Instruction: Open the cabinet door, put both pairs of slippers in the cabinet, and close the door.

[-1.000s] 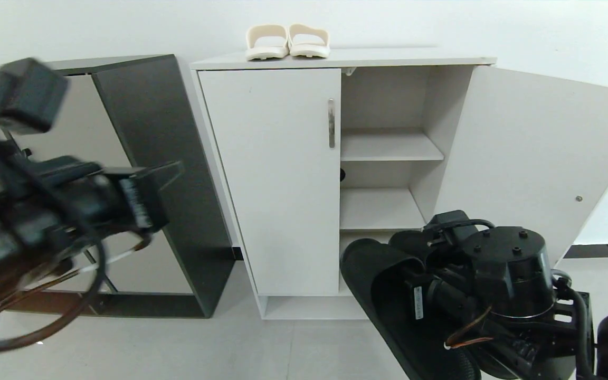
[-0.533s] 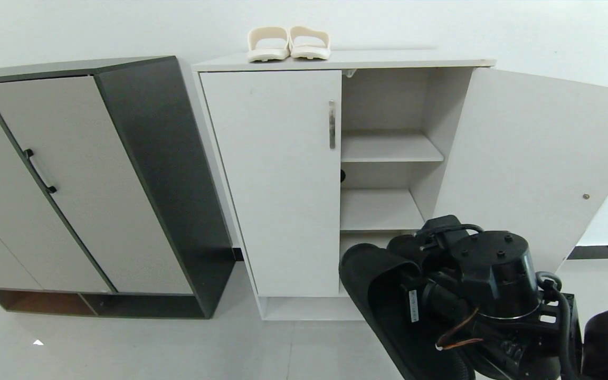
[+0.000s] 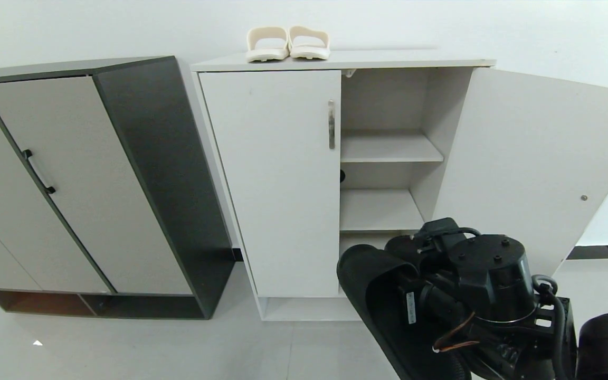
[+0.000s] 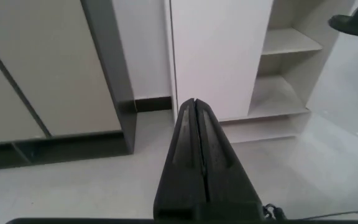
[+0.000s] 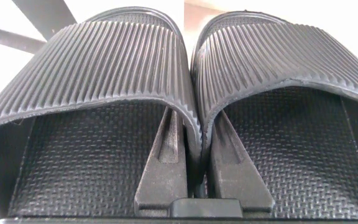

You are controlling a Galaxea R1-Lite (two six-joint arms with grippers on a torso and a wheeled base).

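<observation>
With the right door [image 3: 525, 169] of the white wooden cabinet [image 3: 269, 184] standing open, the right pincer [image 5: 196, 134] is pinching the black ribbed rubber slippers [image 3: 372, 285] before the lower shelves [image 3: 380, 211], the left pincer [image 4: 194, 143] is hanging pressed together, and the cream slippers [image 3: 288, 43] are sitting on top, awaiting stowing before closing.

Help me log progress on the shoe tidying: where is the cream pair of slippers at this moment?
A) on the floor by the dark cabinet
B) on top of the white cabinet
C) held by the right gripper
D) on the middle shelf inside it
B: the cream slippers sit side by side on the top panel of the white cabinet; the right gripper holds the black slippers.
</observation>
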